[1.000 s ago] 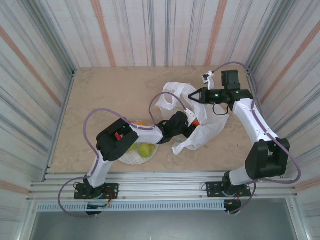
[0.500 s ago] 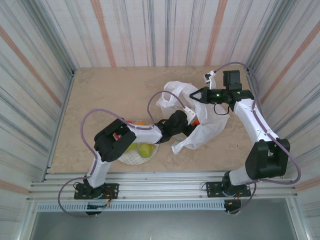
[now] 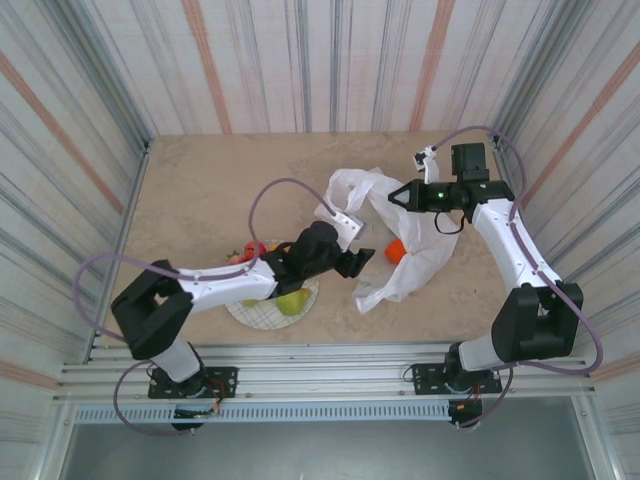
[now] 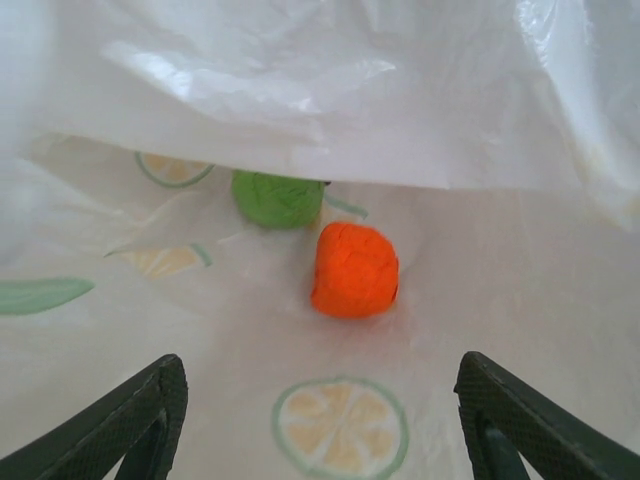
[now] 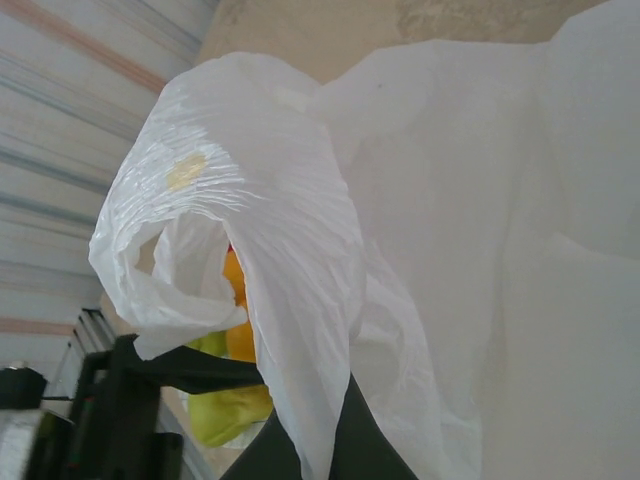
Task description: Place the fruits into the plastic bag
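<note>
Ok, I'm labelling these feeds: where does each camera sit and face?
Top external: above and behind the bases, looking down on the table; both arms, left gripper, right gripper.
Left wrist: faces into the plastic bag; open fingertips.
Right wrist: faces the bag fold it pinches; one finger.
Shared: top and left wrist both show the orange fruit.

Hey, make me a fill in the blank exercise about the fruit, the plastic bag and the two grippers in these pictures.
The small round orange fruit and the small green fruit both lie ____ the thin white translucent plastic bag.
The left gripper has its jaws ____, with nothing between them.
The right gripper is shut on a fold of the ____.
Missing words: inside; open; bag.
</note>
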Motion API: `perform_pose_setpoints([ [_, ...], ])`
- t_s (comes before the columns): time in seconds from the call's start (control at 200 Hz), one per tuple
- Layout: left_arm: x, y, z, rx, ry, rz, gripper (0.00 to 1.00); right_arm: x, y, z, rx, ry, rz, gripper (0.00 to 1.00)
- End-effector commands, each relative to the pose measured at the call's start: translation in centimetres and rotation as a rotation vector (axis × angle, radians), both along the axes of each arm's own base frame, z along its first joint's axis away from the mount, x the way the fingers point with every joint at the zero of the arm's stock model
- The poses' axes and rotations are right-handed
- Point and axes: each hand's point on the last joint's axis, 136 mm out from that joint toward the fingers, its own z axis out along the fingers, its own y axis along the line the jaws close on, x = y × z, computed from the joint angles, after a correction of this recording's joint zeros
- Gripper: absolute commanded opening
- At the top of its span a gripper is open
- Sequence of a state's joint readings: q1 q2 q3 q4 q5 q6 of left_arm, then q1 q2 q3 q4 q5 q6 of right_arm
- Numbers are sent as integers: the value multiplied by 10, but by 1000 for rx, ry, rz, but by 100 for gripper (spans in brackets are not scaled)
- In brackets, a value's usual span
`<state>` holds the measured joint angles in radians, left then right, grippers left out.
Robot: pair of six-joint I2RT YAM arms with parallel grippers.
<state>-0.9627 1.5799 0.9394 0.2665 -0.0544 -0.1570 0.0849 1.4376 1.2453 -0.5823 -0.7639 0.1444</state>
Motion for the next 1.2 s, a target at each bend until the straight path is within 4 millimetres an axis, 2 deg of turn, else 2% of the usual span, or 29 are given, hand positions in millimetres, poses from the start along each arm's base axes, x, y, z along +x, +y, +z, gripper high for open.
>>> perform_pose_setpoints([
  [0.0, -8, 36, 0, 71, 39, 42, 73, -1, 0, 5, -36, -24, 12, 0],
  [0.17, -36, 72, 9, 80, 126, 29, 74, 1, 1, 3, -49, -24, 9, 0],
  [0.276, -47, 102, 8, 103, 190, 98, 74, 3, 0, 3, -56, -28, 1, 0],
  [0.406, -56, 152, 1, 158, 289, 255, 75, 4, 2, 2, -59, -32, 1, 0],
  [0.611, -55, 253, -12, 184, 453, 645, 78, 6, 9, 0, -62, -40, 14, 0],
  [0.716, -49, 283, -16, 155, 470, 752, 78, 7, 11, -1, -62, -42, 19, 0],
  [0.817, -39, 303, -19, 162, 462, 828, 79, 7, 15, -3, -57, -38, 28, 0],
  [0.952, -28, 316, -34, 205, 498, 875, 81, 8, 17, -3, -56, -38, 35, 0],
  [1.072, -19, 317, -47, 241, 522, 876, 81, 8, 16, -3, -58, -41, 32, 0],
  [1.192, -11, 310, -61, 245, 552, 855, 81, 8, 16, -3, -61, -44, 33, 0],
])
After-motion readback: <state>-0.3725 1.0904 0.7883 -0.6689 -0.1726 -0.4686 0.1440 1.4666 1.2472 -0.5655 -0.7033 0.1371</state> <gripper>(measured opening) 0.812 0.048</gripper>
